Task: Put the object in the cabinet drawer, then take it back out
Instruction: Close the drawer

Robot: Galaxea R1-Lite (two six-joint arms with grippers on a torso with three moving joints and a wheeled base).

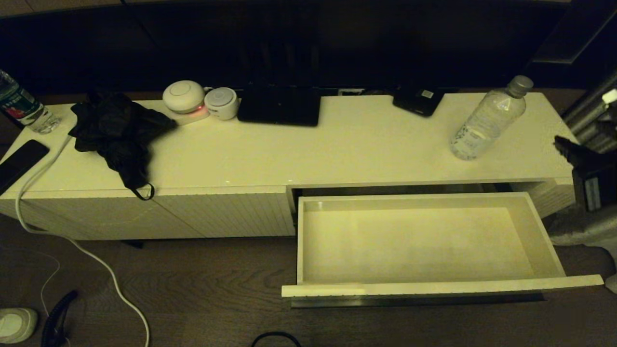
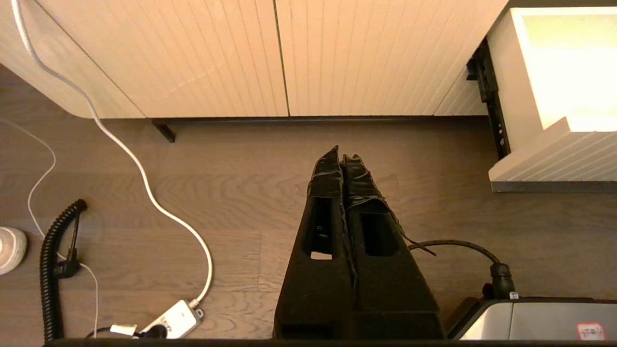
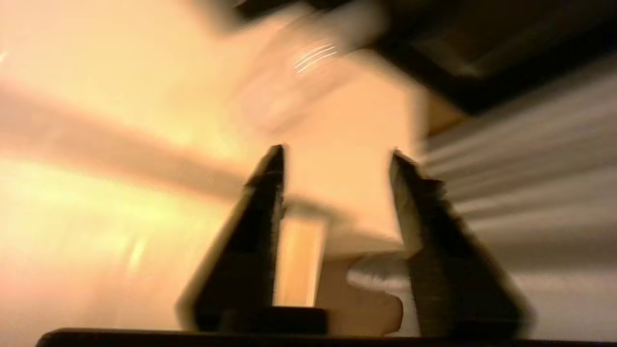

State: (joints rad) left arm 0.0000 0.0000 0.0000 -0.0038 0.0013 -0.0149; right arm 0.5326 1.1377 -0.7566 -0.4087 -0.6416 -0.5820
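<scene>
The clear water bottle (image 1: 487,123) with a grey cap stands upright on the right end of the cream cabinet (image 1: 337,149). It shows only as a pale smear (image 3: 299,62) in the right wrist view. Below it, the cabinet drawer (image 1: 434,287) is pulled fully out and its pale interior holds nothing. My right gripper (image 1: 561,143) hangs off the cabinet's right end, right of the bottle and apart from it, open (image 3: 337,154) with nothing between its fingers. My left gripper (image 2: 343,156) is shut and empty over the wooden floor, in front of the ribbed fronts (image 2: 241,58) and left of the drawer (image 2: 554,159).
On the cabinet top are a bottle with a dark label (image 1: 21,108) at the far left, a phone (image 1: 19,161), a black cloth (image 1: 118,132), two round white devices (image 1: 184,96), a flat black item (image 1: 279,106) and a small black box (image 1: 418,101). A white cable (image 1: 72,241) trails down to the floor.
</scene>
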